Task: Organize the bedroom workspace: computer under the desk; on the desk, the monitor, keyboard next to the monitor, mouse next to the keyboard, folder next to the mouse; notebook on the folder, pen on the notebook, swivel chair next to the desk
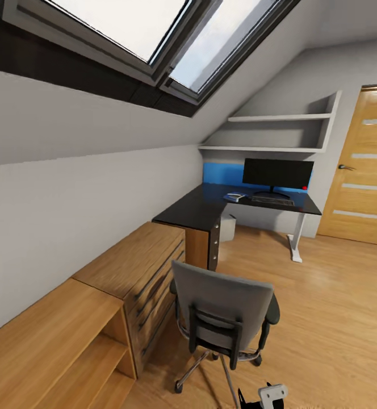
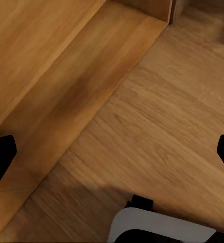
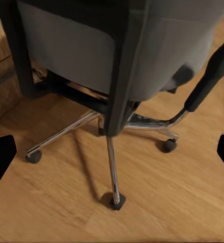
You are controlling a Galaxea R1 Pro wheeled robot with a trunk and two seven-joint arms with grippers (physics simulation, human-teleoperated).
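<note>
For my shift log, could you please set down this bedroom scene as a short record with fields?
chair: grey swivel chair, back toward the camera, standing apart from the desk
desk: black, L-shaped, against the wall
on desk: monitor, keyboard, blue folder
under desk: pale computer
beside chair: wooden drawer chest
end effectors: both open, holding nothing

Attic room: 2 skylights, grey walls, wooden floor, oak door, wooden drawer chest.

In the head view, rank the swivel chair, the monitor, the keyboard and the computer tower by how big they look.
1. swivel chair, though it is nearest the camera
2. monitor
3. keyboard and computer tower look alike, too close to rank
</note>
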